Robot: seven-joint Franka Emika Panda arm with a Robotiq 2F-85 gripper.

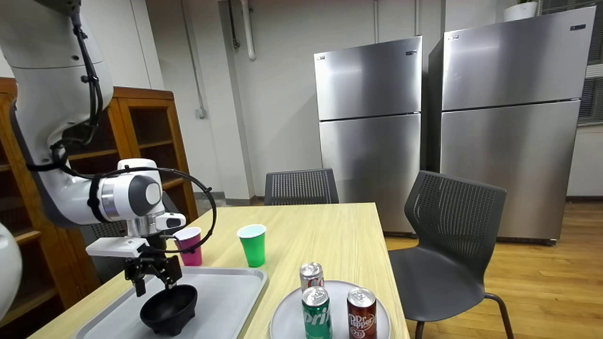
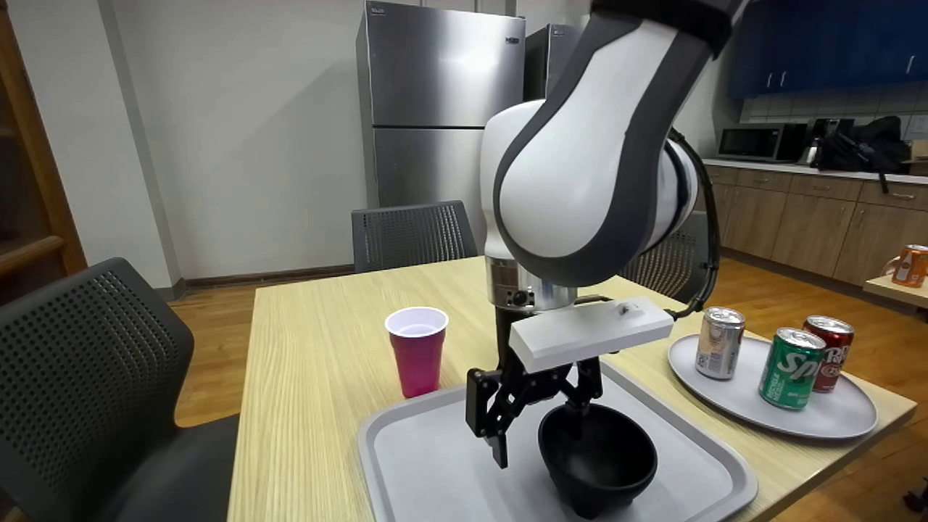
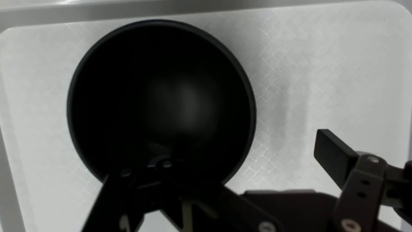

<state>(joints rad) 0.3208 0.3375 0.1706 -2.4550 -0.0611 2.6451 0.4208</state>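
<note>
"How's your pincer (image 2: 539, 441)?"

"Released, jaws spread wide. I have it low over the grey tray (image 2: 428, 457), astride the rim of the black bowl (image 2: 599, 464): one finger reaches over the bowl's inside, the other hangs outside, above the tray. I can't tell whether the inner one touches it."

"Where's the bowl?"

"Upright on the tray. My wrist view shows it close to one edge, nearer one corner."

"And on the worktop (image 2: 312, 377) around it?"

"I see a pink cup (image 2: 418, 359) just past the tray's far edge and, in an exterior view, a green cup (image 1: 253, 247) near that edge's corner. Close to the worktop's side edge, a plate (image 1: 287, 316) carries a green can (image 1: 317, 318), a dark red can (image 1: 362, 318) and a silver can (image 1: 311, 277)."
</note>
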